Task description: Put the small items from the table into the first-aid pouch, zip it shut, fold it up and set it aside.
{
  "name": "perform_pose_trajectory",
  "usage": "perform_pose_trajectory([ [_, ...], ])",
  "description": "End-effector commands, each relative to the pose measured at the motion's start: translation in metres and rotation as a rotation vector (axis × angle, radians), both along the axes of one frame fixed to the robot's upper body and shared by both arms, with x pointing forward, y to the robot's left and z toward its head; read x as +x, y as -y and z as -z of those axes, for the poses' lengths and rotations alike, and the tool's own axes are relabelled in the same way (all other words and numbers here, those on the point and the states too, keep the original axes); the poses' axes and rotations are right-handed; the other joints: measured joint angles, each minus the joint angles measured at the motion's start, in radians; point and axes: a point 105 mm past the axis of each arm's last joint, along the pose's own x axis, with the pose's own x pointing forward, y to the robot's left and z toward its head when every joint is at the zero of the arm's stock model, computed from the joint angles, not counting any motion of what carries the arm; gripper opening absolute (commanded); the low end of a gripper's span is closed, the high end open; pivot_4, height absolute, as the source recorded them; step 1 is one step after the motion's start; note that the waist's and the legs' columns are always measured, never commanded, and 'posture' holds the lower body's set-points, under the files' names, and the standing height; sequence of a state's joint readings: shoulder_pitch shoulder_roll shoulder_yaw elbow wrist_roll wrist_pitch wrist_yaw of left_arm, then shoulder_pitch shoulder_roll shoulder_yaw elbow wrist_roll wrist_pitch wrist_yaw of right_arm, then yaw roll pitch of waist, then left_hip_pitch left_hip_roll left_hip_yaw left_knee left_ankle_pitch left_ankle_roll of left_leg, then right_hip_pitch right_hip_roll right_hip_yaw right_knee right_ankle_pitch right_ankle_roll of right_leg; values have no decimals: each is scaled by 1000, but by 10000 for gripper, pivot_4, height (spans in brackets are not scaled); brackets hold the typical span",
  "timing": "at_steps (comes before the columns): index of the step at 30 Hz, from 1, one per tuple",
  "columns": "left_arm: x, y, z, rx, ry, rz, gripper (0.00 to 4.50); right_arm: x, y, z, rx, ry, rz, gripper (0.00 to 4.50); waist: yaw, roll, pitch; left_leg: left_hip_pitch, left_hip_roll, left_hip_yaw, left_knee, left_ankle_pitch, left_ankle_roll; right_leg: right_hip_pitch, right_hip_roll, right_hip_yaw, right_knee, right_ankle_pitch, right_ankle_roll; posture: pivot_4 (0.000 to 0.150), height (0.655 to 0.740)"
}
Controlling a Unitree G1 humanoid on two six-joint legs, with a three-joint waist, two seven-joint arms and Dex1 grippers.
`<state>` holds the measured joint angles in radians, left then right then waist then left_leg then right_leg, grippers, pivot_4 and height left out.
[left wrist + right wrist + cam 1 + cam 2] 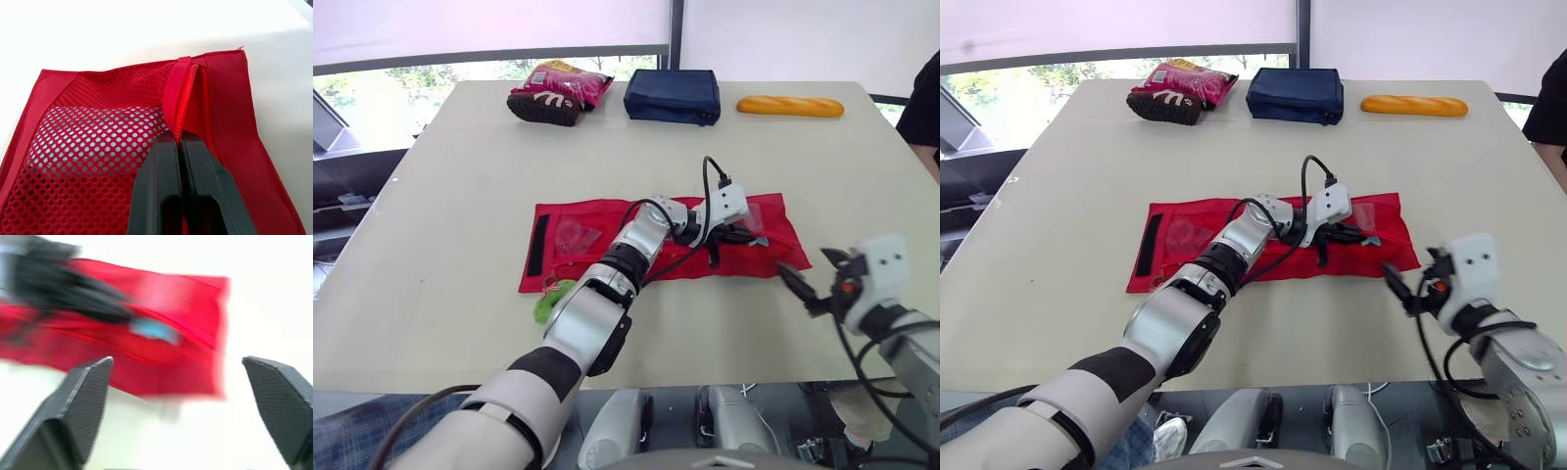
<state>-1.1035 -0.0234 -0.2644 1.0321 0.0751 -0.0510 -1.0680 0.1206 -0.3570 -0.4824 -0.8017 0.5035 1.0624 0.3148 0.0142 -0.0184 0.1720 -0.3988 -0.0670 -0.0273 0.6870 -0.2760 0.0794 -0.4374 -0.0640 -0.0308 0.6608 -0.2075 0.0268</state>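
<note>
I can barely make out a green item (548, 302) behind my left arm, at the front edge of the flat red fabric pouch with mesh pockets (783, 235), mid-table (431, 225). The wrist view shows the left gripper (180, 142) pinching the red zipper (182, 105); the head views leave that grip unclear. The right gripper (177, 361) is spread wide, just off the pouch's right end.

Your left arm (641, 240) covers mid pouch (766, 220), so contents there can't be seen. Green item (546, 304) at its near edge: half hidden, can't ID. Pull of the zip (182, 110) hidden betw. left jaws. Pale thing (90, 132) under mesh: unclear. Person (928, 98) cut off at right edge.
</note>
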Motion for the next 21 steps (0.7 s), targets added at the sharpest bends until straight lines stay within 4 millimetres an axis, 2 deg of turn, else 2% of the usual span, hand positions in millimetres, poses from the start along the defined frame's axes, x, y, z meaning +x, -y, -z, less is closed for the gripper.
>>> perform_pose_trajectory([
  [1,-3,10,-16,-35,53,43,0,1,5,10,93,-4,37,44214,-1,1,0,0,0,0,0,0,0,0,0,0,0,0,0,1500,7395],
  [4,-4,11,-17,-35,54,44,0,9,-4,19,240,0,30,44214,-1,1,0,0,0,0,0,0,0,0,0,0,0,0,0,1500,7395],
  [7,-4,12,-18,-35,57,45,0,19,-15,16,393,25,13,44214,0,1,-1,0,0,0,0,0,-1,0,0,1,0,0,0,1500,7395],
  [11,-4,13,-19,-36,61,48,0,32,-24,12,466,44,4,44214,1,1,-1,0,0,0,0,0,-1,0,0,0,0,0,0,1500,7395],
  [14,-4,13,-19,-37,62,48,0,39,-24,9,469,65,22,37550,0,2,-1,0,-1,0,0,1,-1,0,0,0,0,0,0,1500,7395],
  [18,-4,11,-19,-45,62,52,0,41,-24,10,454,63,28,20392,0,2,-1,0,0,0,0,1,-1,-1,0,1,0,0,0,1500,7395],
  [19,-5,11,-19,-48,57,58,0,41,-25,10,455,61,26,14228,0,2,-1,0,0,0,0,1,-1,-1,0,1,0,0,0,1500,7395],
  [21,-6,10,-18,-53,49,62,0,41,-26,10,457,61,27,8447,0,2,-1,0,0,0,0,1,-1,-1,0,1,0,0,0,1500,7395],
])
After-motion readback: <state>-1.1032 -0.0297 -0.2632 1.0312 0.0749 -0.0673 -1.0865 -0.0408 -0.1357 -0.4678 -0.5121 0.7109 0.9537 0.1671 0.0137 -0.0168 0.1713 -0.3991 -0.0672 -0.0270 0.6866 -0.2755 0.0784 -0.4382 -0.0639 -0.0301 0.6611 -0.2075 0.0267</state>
